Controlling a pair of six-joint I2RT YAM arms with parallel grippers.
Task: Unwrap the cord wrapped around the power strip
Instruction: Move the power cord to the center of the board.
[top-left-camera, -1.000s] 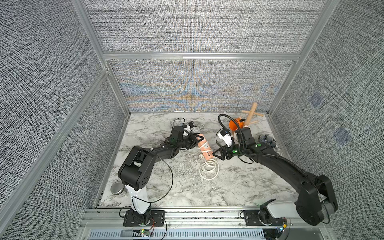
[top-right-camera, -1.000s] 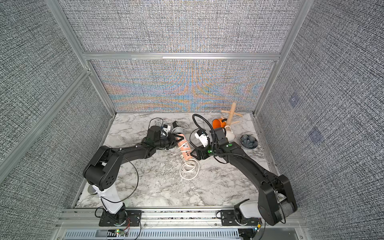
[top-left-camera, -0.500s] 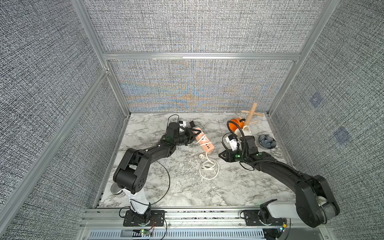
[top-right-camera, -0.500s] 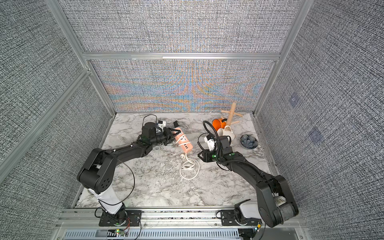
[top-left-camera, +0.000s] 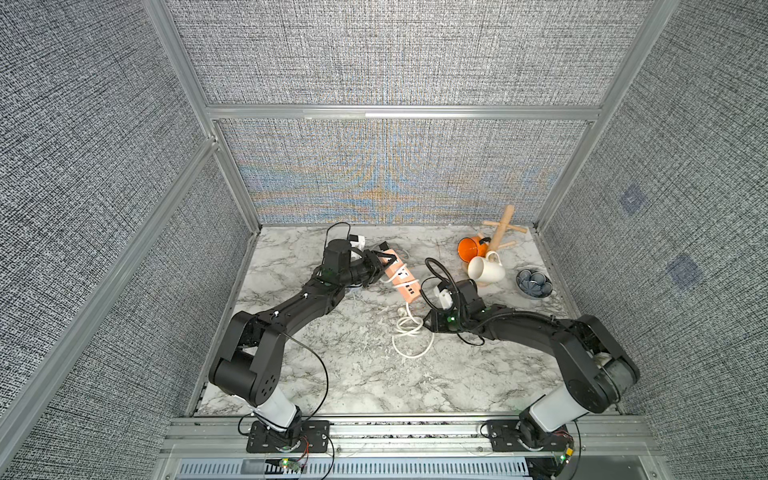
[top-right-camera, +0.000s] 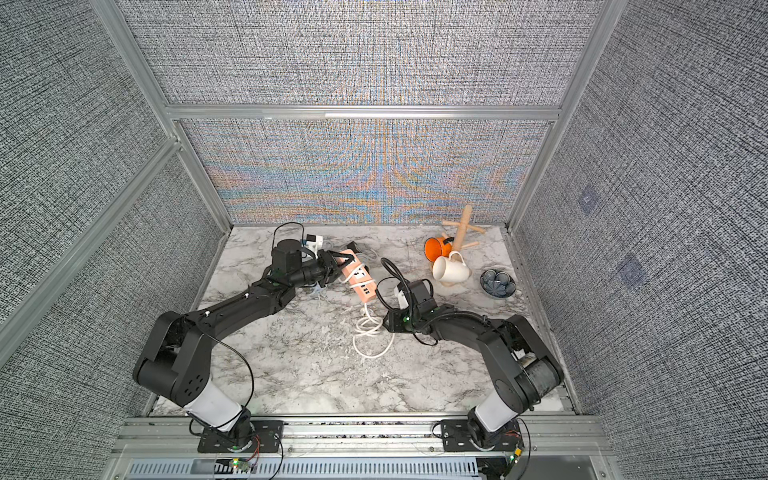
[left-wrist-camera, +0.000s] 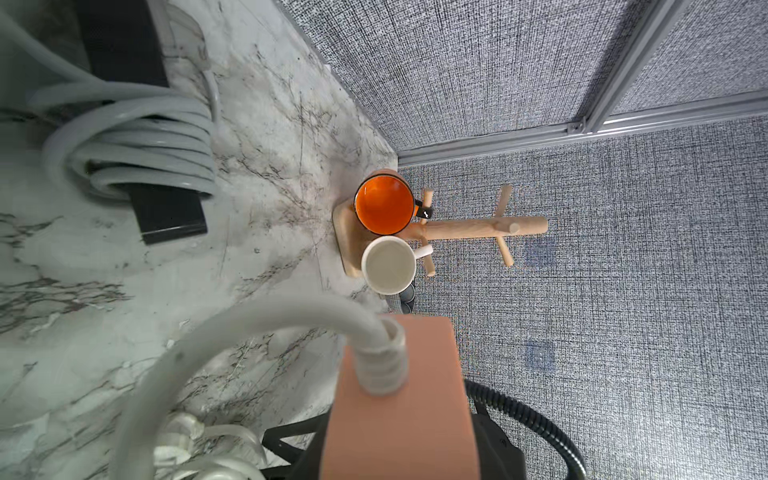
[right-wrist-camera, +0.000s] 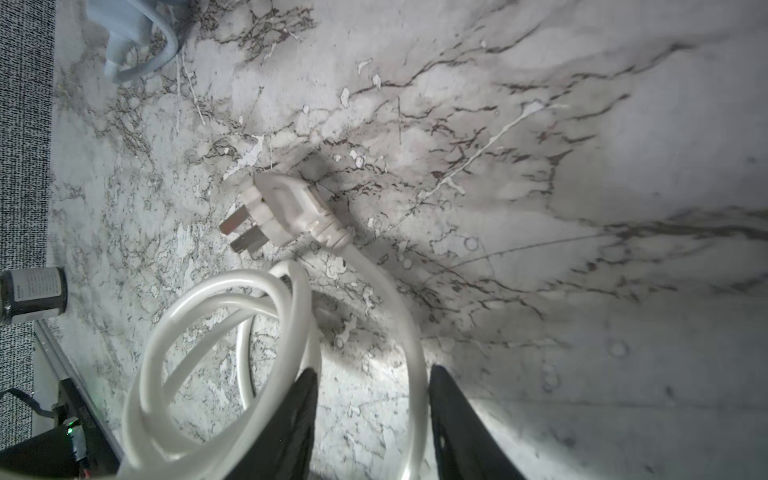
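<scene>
The salmon power strip (top-left-camera: 402, 281) (top-right-camera: 360, 281) is held slanted well above the table. My left gripper (top-left-camera: 380, 266) (top-right-camera: 337, 266) is shut on its far end. In the left wrist view the strip's end (left-wrist-camera: 395, 415) fills the space between the jaws, and the white cord (left-wrist-camera: 232, 332) leaves it in an arc. A white strand crosses the strip's body. The rest of the cord (top-left-camera: 409, 334) (top-right-camera: 370, 332) lies in loose loops in front of the strip, with its plug (right-wrist-camera: 286, 210) flat on the marble. My right gripper (right-wrist-camera: 374, 399) is open and low over the loops, one strand running between its fingers.
A wooden mug tree (top-left-camera: 505, 224) with an orange mug (top-left-camera: 471, 249) and a white mug (top-left-camera: 486, 272) stands at the back right, beside a blue-grey bowl (top-left-camera: 534, 284). A black bar wound with grey cable (left-wrist-camera: 137, 137) lies behind the strip. A small tin (right-wrist-camera: 33, 295) sits front left.
My left gripper has lifted the power strip higher. My right gripper has left the strip, dropped toward the front onto the loose cord loops, and its jaws have narrowed.
</scene>
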